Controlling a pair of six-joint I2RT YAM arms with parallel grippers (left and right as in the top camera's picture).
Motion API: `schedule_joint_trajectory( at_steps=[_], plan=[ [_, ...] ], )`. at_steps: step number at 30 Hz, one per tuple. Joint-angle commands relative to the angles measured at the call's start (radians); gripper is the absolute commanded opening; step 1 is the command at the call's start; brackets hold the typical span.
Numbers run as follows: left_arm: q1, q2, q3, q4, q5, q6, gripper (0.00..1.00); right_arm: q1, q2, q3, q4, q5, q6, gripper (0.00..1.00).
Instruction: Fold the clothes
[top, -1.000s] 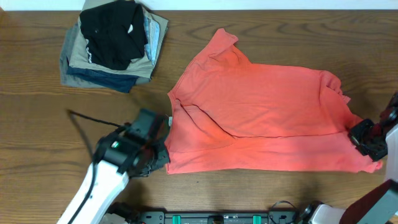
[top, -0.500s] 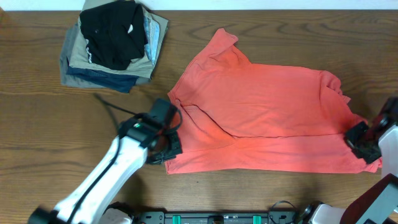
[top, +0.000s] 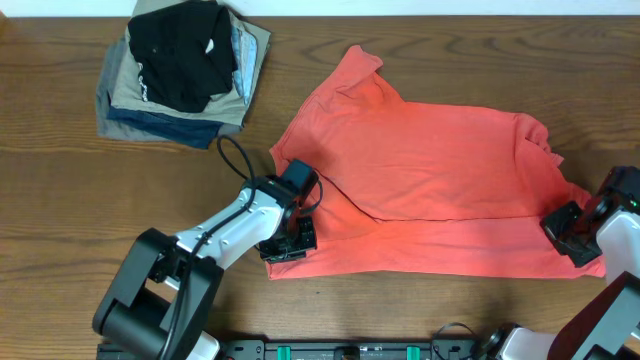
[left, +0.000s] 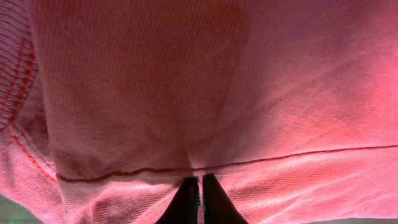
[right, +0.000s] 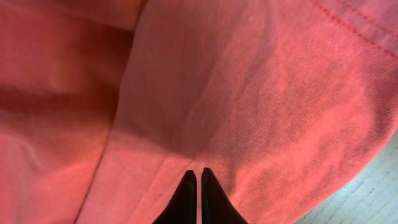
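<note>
The coral-red T-shirt (top: 430, 160) lies spread on the wooden table, with a fold line running across its lower part. My left gripper (top: 292, 240) is at the shirt's lower left corner. In the left wrist view its fingers (left: 200, 180) are pressed together on the red cloth (left: 186, 74) just below a seam. My right gripper (top: 565, 232) is at the shirt's lower right corner. In the right wrist view its fingers (right: 198, 173) are pressed together on the cloth (right: 249, 93). No chest mark or lettering shows.
A stack of folded garments (top: 180, 80), black on top of tan, grey and blue, sits at the back left. Bare wooden table (top: 60, 220) surrounds the shirt. A dark rail runs along the table's front edge (top: 350, 350).
My left arm has swung right from beside the shirt onto its lower left corner. My right gripper has shifted a little left along the lower right corner.
</note>
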Motion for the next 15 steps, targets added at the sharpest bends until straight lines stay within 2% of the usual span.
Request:
schedule_joint_trajectory(
  at_steps=[1, 5, 10, 15],
  plan=[
    [-0.005, 0.079, -0.022, -0.005, -0.003, 0.007, 0.07, -0.006, 0.047, -0.006, -0.001, 0.006, 0.000, 0.06],
    [-0.002, 0.081, -0.024, -0.069, -0.007, -0.003, 0.06, -0.006, 0.112, -0.006, 0.006, 0.002, 0.004, 0.06],
    [-0.001, 0.075, -0.039, -0.134, -0.007, -0.019, 0.06, -0.010, 0.163, -0.006, 0.006, 0.008, 0.007, 0.01],
    [-0.001, 0.020, -0.087, -0.180, -0.038, -0.086, 0.06, -0.031, 0.171, -0.006, -0.004, 0.026, 0.008, 0.02]
  ],
)
